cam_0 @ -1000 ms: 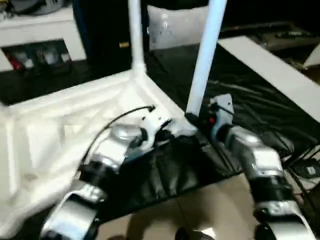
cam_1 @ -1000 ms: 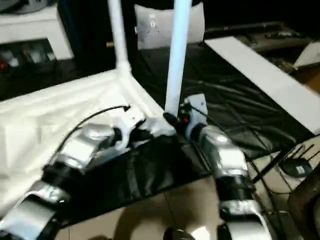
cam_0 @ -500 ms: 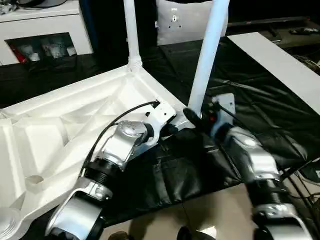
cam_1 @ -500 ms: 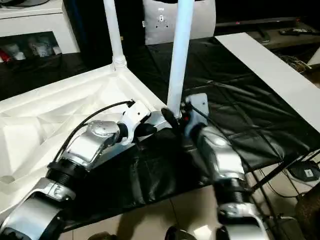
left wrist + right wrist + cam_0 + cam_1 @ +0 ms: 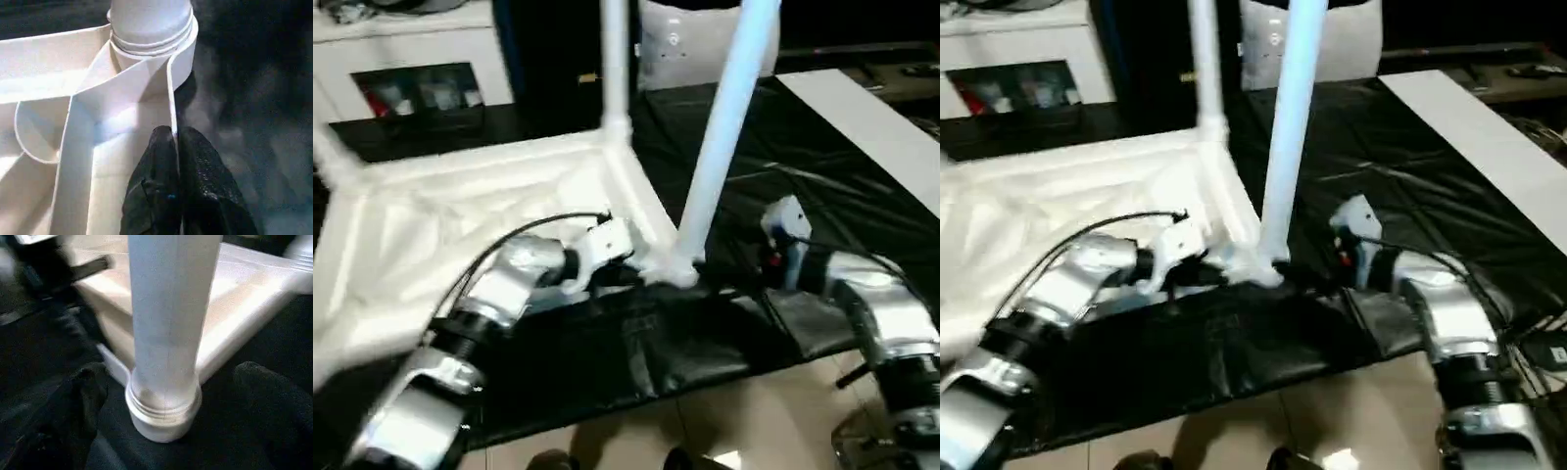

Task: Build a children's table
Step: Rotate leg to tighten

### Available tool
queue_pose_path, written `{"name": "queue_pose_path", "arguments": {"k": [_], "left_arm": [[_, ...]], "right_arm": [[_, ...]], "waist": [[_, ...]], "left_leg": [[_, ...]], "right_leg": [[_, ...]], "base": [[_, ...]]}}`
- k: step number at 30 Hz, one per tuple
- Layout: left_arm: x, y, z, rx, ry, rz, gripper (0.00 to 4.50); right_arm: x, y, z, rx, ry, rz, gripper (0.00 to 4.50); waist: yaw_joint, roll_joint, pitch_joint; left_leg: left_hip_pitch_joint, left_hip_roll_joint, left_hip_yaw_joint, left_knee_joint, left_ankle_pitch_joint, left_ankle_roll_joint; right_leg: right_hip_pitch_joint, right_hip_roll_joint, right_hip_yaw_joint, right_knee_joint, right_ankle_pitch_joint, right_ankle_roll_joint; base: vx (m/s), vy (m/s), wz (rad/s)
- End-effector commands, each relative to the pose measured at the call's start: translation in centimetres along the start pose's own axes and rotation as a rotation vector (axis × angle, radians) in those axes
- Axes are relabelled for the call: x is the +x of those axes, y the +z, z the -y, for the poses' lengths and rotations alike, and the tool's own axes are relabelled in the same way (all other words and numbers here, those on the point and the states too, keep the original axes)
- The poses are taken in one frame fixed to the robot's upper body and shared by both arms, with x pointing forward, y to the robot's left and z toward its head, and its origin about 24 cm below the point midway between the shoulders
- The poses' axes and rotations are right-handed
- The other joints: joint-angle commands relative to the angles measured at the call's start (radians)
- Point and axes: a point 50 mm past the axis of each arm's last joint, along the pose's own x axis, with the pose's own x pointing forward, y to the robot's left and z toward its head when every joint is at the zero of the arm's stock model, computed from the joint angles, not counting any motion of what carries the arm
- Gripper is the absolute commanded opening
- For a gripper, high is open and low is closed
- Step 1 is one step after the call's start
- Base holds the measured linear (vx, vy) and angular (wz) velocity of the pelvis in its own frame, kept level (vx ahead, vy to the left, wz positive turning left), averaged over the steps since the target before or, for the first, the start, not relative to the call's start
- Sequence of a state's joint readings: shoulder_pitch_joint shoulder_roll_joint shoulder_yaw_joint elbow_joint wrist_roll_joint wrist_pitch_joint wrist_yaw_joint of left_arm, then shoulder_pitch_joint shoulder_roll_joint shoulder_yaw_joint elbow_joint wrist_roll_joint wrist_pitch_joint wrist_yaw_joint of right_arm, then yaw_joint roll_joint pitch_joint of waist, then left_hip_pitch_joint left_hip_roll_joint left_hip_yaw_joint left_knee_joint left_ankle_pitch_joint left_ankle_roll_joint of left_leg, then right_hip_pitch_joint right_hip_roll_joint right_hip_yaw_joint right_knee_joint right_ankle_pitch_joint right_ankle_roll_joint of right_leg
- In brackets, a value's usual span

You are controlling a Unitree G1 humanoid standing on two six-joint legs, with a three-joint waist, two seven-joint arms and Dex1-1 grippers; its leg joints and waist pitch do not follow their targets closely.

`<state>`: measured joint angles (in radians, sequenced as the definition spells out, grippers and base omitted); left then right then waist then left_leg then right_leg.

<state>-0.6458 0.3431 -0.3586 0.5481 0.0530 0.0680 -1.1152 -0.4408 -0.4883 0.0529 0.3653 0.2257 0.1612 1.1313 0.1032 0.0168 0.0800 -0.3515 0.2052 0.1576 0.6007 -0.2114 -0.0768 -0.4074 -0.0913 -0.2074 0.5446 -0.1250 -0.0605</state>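
The children's table top (image 5: 460,225) lies upside down on the black cloth, ribbed underside up. One white leg (image 5: 615,69) stands in the far corner socket. A second leg (image 5: 720,147) stands in the near corner socket (image 5: 671,272), its threaded collar (image 5: 164,406) seated. My left gripper (image 5: 176,142) is shut on the top's thin rim (image 5: 171,98) just left of that socket, and its fingers (image 5: 159,156) pinch the wall. My right gripper (image 5: 168,374) is open, with a finger (image 5: 80,401) on each side of the near leg's base, clear of it.
The black-covered work table (image 5: 822,196) ends at a front edge just below my arms, with tiled floor beyond. A white cabinet (image 5: 421,59) stands at the back left, a long white board (image 5: 871,127) lies at the right, and a white bag (image 5: 680,44) is behind the legs.
My right gripper has opened from around the near leg's base and drawn back to the right. The left gripper keeps its pinch on the rim. The camera has shifted.
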Motion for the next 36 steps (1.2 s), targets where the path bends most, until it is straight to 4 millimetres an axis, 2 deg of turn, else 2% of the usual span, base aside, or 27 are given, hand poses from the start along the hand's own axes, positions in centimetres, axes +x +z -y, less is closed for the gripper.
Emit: {"name": "queue_pose_path", "arguments": {"k": [1,4,6,7,13,30,36], "left_arm": [[0.6,0.8,0.8,0.089,-0.104,0.008,0.00],[0.2,0.6,1.2,0.116,-0.173,-0.012,0.00],[0.0,0.5,1.4,0.143,-0.220,-0.024,0.00],[-0.1,0.4,1.5,0.151,-0.236,-0.027,0.00],[-0.4,0.4,1.8,0.179,-0.293,-0.025,0.00],[-0.5,0.2,1.5,0.170,-0.290,-0.023,0.00],[-0.3,0.4,1.3,0.130,-0.254,-0.002,0.00]], "right_arm": [[0.0,0.1,-0.6,-0.018,0.083,-0.002,4.44],[-0.1,0.0,-1.0,-0.018,0.161,-0.008,4.17],[0.0,-0.1,-1.4,-0.019,0.220,-0.025,4.04],[0.1,-0.2,-1.6,-0.017,0.243,-0.031,4.04],[0.3,-0.3,-2.2,0.002,0.351,-0.033,3.39],[0.1,-0.8,-2.7,0.047,0.417,-0.056,2.00],[0.4,-1.1,-3.2,0.091,0.405,-0.040,1.94]], "waist": [[0.000,-0.008,-0.086],[0.008,-0.008,-0.086],[0.012,-0.012,-0.085],[0.013,-0.011,-0.085],[0.012,-0.011,-0.084],[0.020,-0.011,-0.086],[0.025,-0.011,-0.086]], "left_leg": [[0.000,0.040,-0.005,-0.061,-0.084,0.125],[0.002,0.043,-0.003,-0.062,-0.079,0.125],[0.001,0.043,-0.003,-0.063,-0.084,0.120],[0.001,0.041,-0.002,-0.062,-0.086,0.117],[0.002,0.042,-0.002,-0.064,-0.097,0.106],[0.002,0.040,-0.002,-0.063,-0.091,0.098],[0.002,0.040,-0.001,-0.063,-0.086,0.098]], "right_leg": [[0.075,-0.077,0.077,-0.055,-0.321,-0.066],[0.074,-0.079,0.079,-0.053,-0.320,-0.073],[0.075,-0.080,0.078,-0.053,-0.333,-0.072],[0.075,-0.080,0.079,-0.055,-0.338,-0.068],[0.074,-0.078,0.076,-0.060,-0.372,-0.053],[0.075,-0.076,0.075,-0.062,-0.379,-0.039],[0.076,-0.076,0.076,-0.061,-0.372,-0.039]], "base": [[0.000,0.000,0.00],[0.000,0.000,0.00],[0.000,0.000,0.00],[0.000,0.000,0.00],[0.000,0.000,0.00],[0.000,0.000,0.00],[0.000,0.000,0.00]]}}
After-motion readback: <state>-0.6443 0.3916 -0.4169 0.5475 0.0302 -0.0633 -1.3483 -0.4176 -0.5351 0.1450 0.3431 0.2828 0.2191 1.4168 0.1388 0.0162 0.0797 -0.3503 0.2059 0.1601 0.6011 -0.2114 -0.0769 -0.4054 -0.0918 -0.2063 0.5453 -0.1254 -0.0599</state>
